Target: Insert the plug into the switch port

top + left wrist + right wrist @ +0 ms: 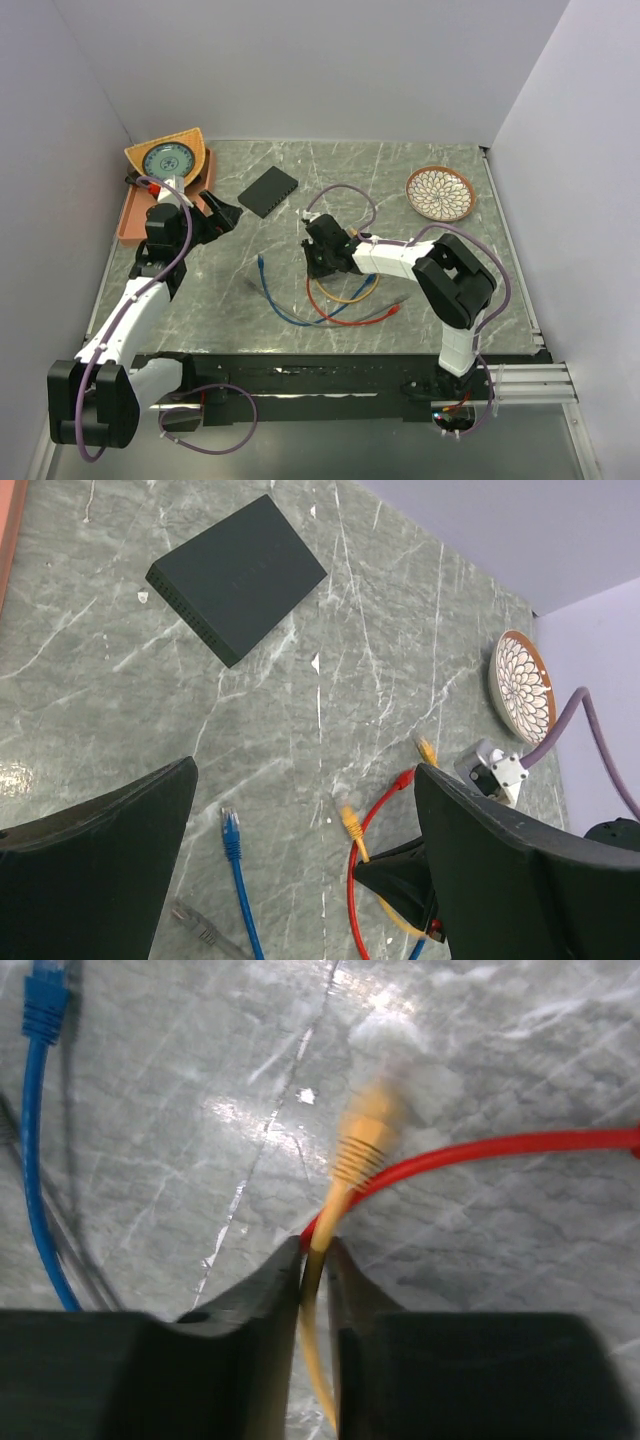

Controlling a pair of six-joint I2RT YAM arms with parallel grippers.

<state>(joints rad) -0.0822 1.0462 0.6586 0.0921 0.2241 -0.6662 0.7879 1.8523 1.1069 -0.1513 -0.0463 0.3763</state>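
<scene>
tabletop first: grey marble and slick-looking, so the switch, lying flat and loose toward the back between the orange tray and the right arm, could slide away when a plug is pushed at it unless something braces it. the left gripper hangs near it, jaws wide apart and holding nothing. the right gripper is pinched tight on the yellow cable a little behind its plug, not on the plug itself. that free stub may bend or twist, so the plug could meet the socket crooked. the red cable crosses the yellow one right at the fingertips and might drag along. the switch port sits in the row on the narrow side facing the left arm, well apart from the plug, and so small an opening forgives little misalignment.
</scene>
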